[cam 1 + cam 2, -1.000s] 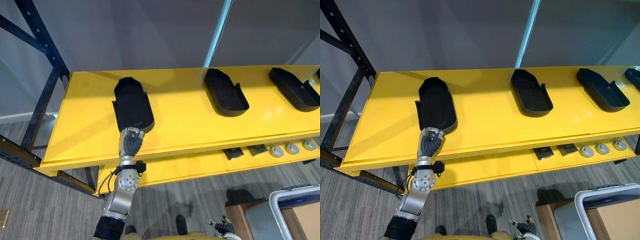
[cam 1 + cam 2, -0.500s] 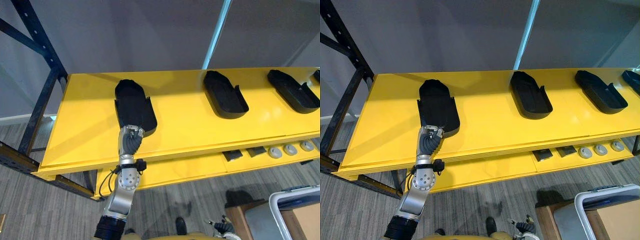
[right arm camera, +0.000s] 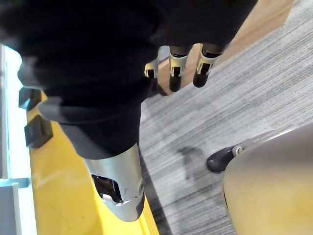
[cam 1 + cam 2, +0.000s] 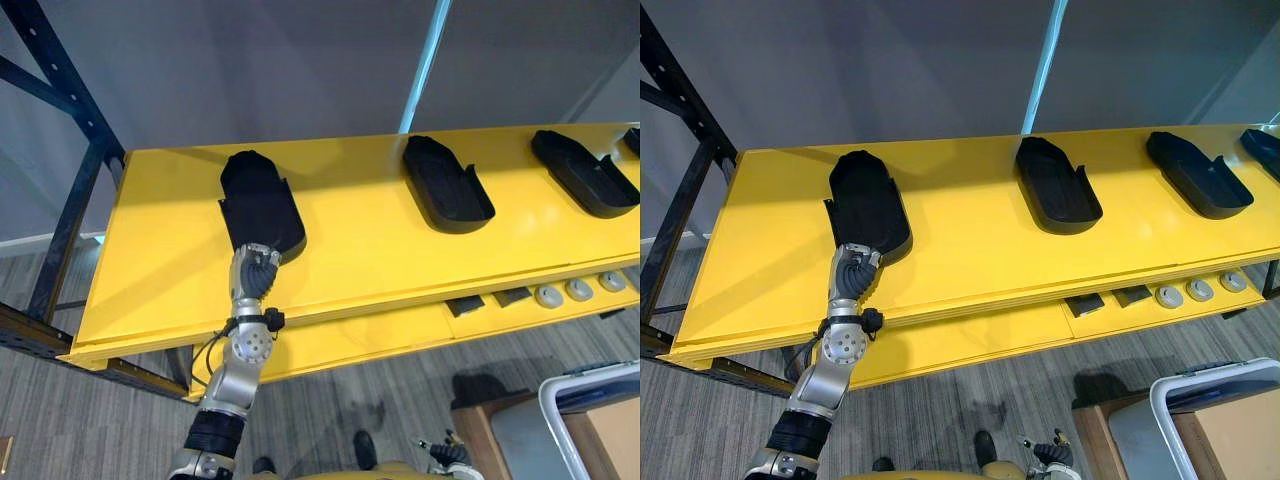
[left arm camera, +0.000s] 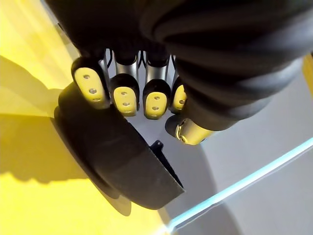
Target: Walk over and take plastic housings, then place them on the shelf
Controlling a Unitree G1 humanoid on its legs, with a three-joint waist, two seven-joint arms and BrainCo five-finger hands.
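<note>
A black plastic housing lies on the yellow top shelf, towards its left end. My left hand reaches up from below to the housing's near end. Its fingers are curled against the housing's rounded wall, with the thumb on the other side of the rim. Three more black housings rest further right on the same shelf. My right hand hangs low over the grey floor with relaxed fingers, holding nothing.
A lower yellow shelf carries small dark blocks and round grey parts at the right. A dark rack upright stands at the left. A grey bin with a cardboard box sits on the floor at lower right.
The whole picture has shifted a little, so the camera moved. My left hand stays at the near end of the left housing, and the other housings keep their places.
</note>
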